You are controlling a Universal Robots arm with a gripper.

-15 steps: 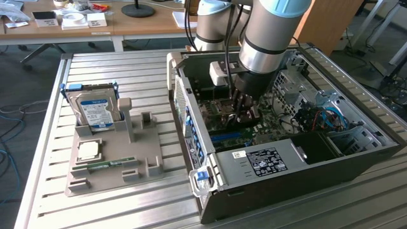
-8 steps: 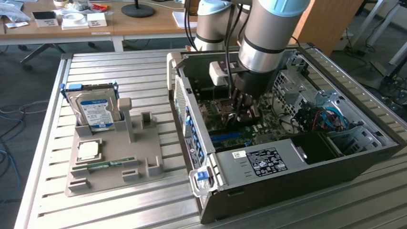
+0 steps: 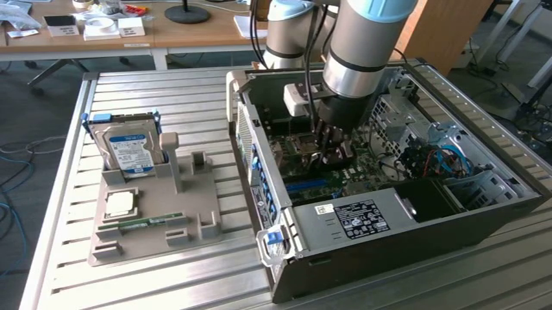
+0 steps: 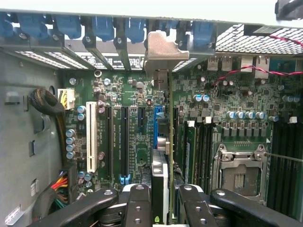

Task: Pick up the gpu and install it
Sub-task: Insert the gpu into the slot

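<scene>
My gripper [image 3: 332, 147] is down inside the open computer case [image 3: 483, 223], just above the green motherboard [image 3: 345, 174]. It is shut on the gpu [image 4: 160, 176], which stands on edge between the two black fingers [image 4: 137, 203]. In the wrist view the card runs along the blue expansion slot [image 4: 157, 124]. Its silvery bracket [image 4: 163, 48] sits at the case's rear slot openings. In the exterior view the gpu [image 3: 337, 155] is a dark strip below the fingers. Whether its edge is down in the slot is hidden.
On the slatted table, at the exterior view's left, stands a tan fixture [image 3: 185, 216] with a silver hard drive [image 3: 129, 147], a processor chip [image 3: 120, 205] and a green memory stick [image 3: 142, 223]. Inside the case are the power supply [image 3: 362, 216], a white slot [image 4: 91, 137] and the CPU socket [image 4: 239, 172].
</scene>
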